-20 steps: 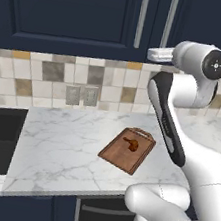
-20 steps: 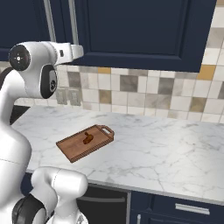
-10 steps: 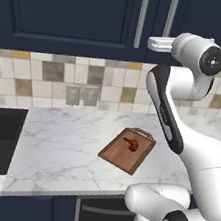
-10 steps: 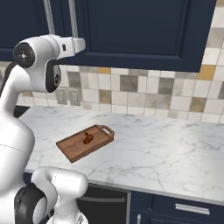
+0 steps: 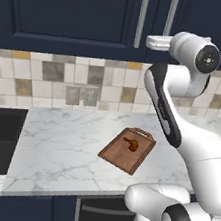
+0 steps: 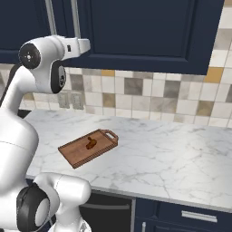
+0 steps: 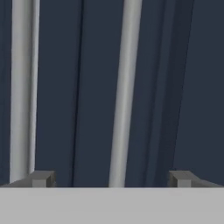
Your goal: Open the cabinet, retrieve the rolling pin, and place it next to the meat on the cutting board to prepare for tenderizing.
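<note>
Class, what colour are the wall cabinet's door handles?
Silver; the handles on the cabinet show best in the hand view.

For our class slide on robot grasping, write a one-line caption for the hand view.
Open fingers straddle one silver bar handle of the closed navy cabinet, not yet gripping it.

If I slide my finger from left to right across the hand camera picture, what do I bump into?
Left silver handle → left dark finger → second silver handle, which sits between the open fingers → right dark finger. Behind it all is the navy cabinet.
</note>
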